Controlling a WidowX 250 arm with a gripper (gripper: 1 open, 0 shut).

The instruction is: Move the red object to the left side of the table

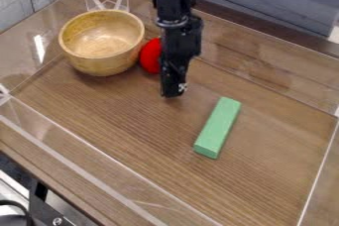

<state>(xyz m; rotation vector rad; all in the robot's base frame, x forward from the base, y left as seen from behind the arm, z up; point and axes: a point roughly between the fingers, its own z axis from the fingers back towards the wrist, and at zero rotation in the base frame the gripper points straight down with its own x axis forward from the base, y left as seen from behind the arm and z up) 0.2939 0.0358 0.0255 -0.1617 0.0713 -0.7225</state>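
Note:
The red object [151,57] is a small round toy fruit lying on the table [119,121] just right of the wooden bowl, with the arm covering its right side. My gripper [172,91] points straight down, its tips low over the wood in front of the red object and a little to its right. The fingers are shut together with nothing between them. The red object lies free behind the gripper.
A wooden bowl [102,42] stands at the back left, touching or almost touching the red object. A long green block [219,127] lies right of centre. Low clear acrylic walls [27,121] border the tabletop.

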